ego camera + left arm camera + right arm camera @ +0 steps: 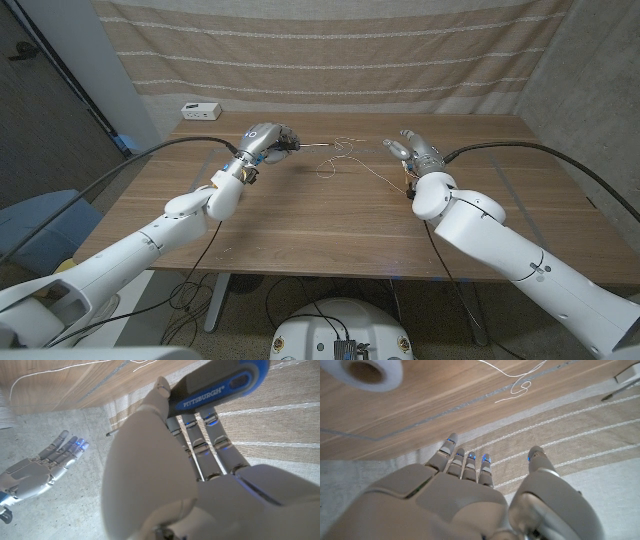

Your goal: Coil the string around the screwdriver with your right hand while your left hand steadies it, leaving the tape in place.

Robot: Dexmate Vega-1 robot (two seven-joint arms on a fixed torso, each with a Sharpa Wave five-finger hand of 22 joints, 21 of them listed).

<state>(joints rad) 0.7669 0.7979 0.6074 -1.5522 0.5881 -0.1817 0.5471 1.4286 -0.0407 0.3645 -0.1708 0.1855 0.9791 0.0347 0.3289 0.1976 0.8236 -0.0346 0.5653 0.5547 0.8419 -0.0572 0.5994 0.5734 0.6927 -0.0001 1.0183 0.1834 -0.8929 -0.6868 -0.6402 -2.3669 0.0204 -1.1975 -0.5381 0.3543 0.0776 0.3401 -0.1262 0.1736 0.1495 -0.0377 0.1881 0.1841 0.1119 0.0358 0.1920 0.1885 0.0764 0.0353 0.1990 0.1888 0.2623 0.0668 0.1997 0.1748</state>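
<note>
- In the head view the left hand (262,141) sits in the upper middle-left of the frame, above the wooden counter (300,220), its fingers wrapped around the handle of the screwdriver (300,147).
- The thin shaft sticks out of that hand toward picture right, its tip reaching the loose loops of the string (340,155).
- In the left wrist view the fingers (200,435) close around the handle (220,387), which is grey with a blue band and white "PITTSBURGH" lettering.
- The string is thin and white, lying on the counter in slack curls in the upper middle of the head frame, between the two hands; whether any of it sits on the shaft cannot be told.
- The right hand (412,151) is in the upper middle-right of the head view, fingers apart and holding nothing, just right of the string.
- In the right wrist view its fingers (465,462) reach out straight and spread, with the string (515,382) well apart from them.
- The tape (368,372), a white roll, lies on the counter in the upper left of the right wrist frame.
</note>
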